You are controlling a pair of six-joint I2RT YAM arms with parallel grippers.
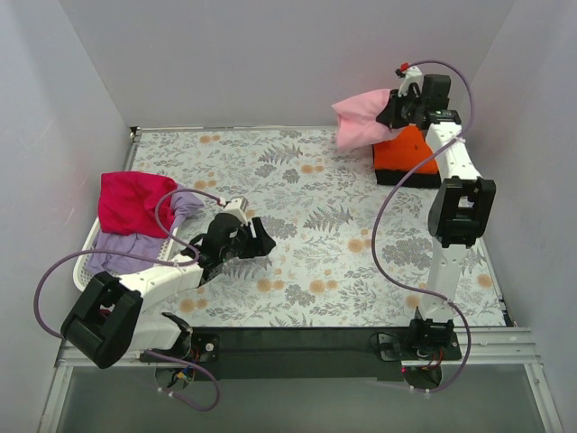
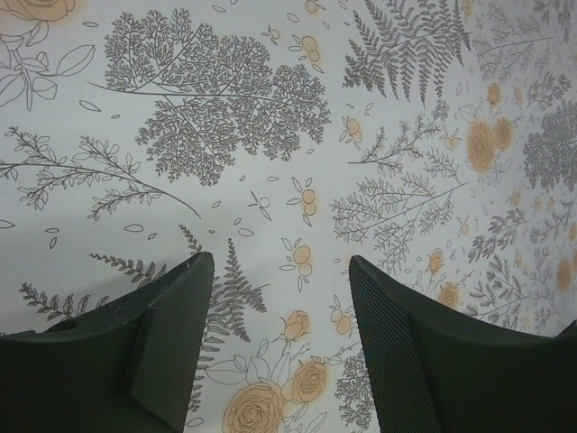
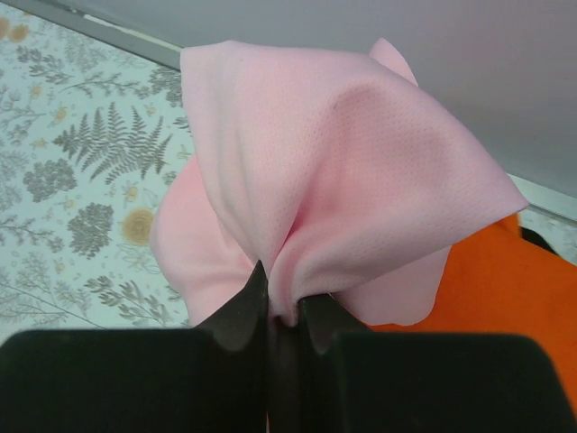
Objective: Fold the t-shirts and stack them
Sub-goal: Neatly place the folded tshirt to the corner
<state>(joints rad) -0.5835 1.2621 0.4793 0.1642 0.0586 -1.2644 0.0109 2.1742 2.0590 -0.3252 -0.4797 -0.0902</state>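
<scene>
Placing step at the far right corner of the bench (image 1: 315, 225). The right tool (image 3: 281, 302) is closed on a pinched bunch of the pink shirt (image 3: 343, 171), which hangs gathered from the fingertips, above and a little left of the orange shirt (image 1: 410, 153) lying flat in that corner. Whether the pink cloth's lower edge touches the orange one cannot be told, nor how neatly it is folded inside the bunch. The left tool (image 2: 279, 271) stands open and empty, low over bare bench left of the middle, well to the right of the basket (image 1: 95, 244), over whose rim the red shirt (image 1: 131, 200) and lavender shirt (image 1: 122, 254) are draped. The step in hand appears to be setting the pink shirt onto the orange one to build the stack, with the basket shirts not yet handled. The next move would call for lowering until the cloth rests squarely on the orange shirt before the jaws part. Soft cloth held at one point is likely to slump or spread unevenly, so smoothing may be needed.
</scene>
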